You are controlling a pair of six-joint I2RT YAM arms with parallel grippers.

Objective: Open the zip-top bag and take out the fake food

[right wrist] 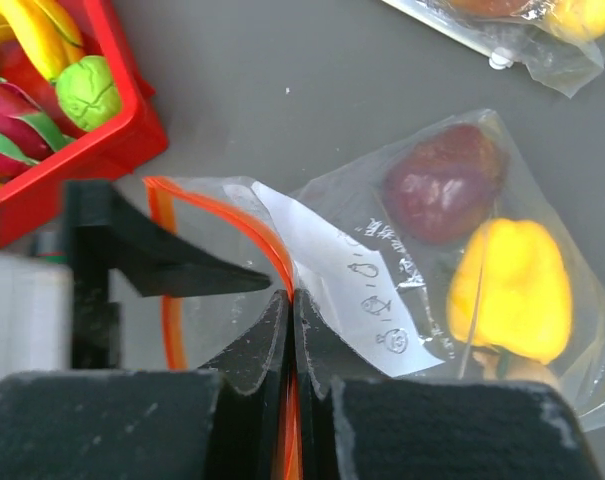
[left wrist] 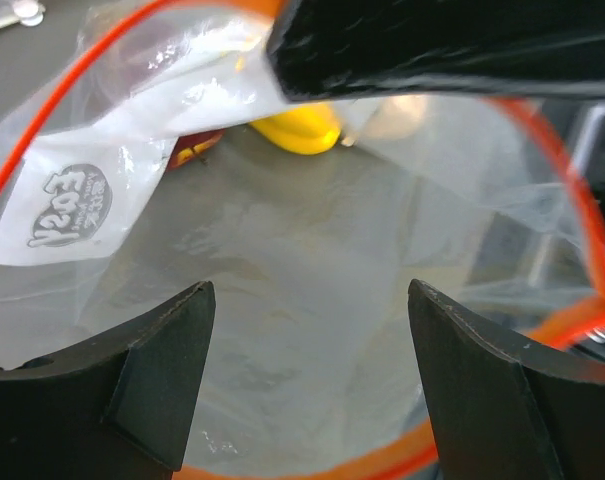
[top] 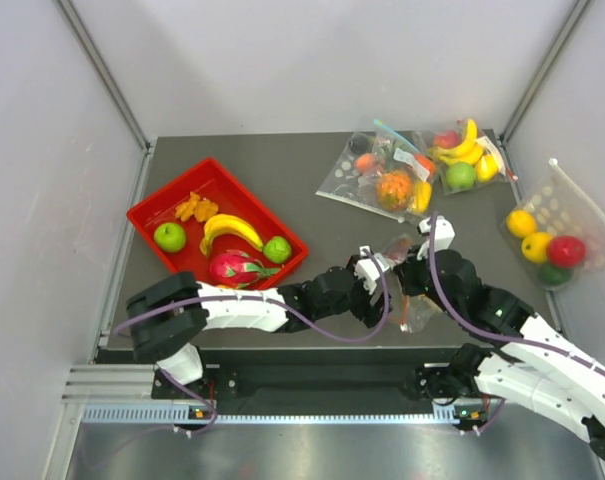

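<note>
The zip-top bag [right wrist: 382, 270] is clear with an orange-red zip strip and a white label [left wrist: 72, 205]; its mouth stands open. My right gripper [right wrist: 292, 298] is shut on the strip at one side of the mouth. My left gripper [left wrist: 310, 290] is open, its fingers [right wrist: 172, 262] inside the mouth, holding nothing. A dark purple piece [right wrist: 442, 180] and a yellow piece [right wrist: 512, 290] lie deep in the bag; the yellow piece also shows in the left wrist view [left wrist: 300, 128]. In the top view both grippers meet at the bag [top: 414, 310] near the table's front middle.
A red tray [top: 147, 212] at the left holds a green apple, a green cabbage-like piece, orange segments [top: 195, 208], a banana [top: 232, 230] and a pink dragon fruit [top: 234, 268]. Other filled bags lie at the back [top: 382, 178], back right [top: 464, 155] and right edge [top: 557, 235].
</note>
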